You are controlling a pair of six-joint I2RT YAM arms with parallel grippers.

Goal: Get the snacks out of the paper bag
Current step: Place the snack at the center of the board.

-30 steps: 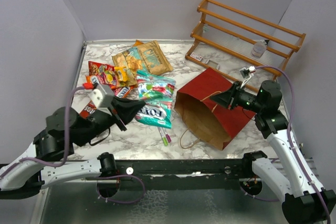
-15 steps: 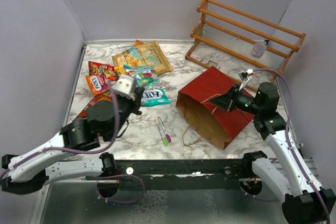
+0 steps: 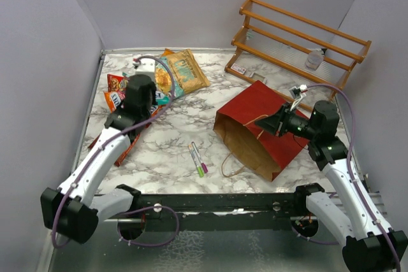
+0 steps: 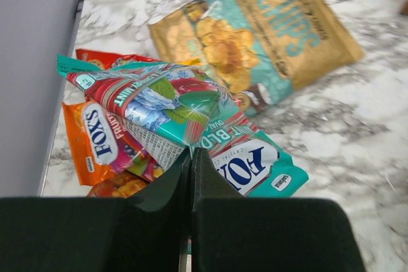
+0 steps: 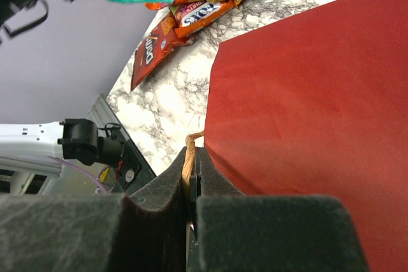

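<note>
The left end effector [image 4: 191, 152], gripping a teal packet [image 4: 178, 103], has swung far-left over the snacks [image 3: 185, 68], ready to drop it, while the right end effector [image 5: 190, 160] pinches the handle [image 5: 187, 148] of the bag [image 5: 306, 93].

Overhead camera sees whole table [image 3: 171, 150]; both close wrist cameras share the snacks [image 4: 191, 109]

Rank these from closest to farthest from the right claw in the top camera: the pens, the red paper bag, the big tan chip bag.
1. The paper bag, right at the right gripper, which pinches its handle.
2. The marker pens, toward the front, to the left.
3. The tan chip bag, far back left.
</note>
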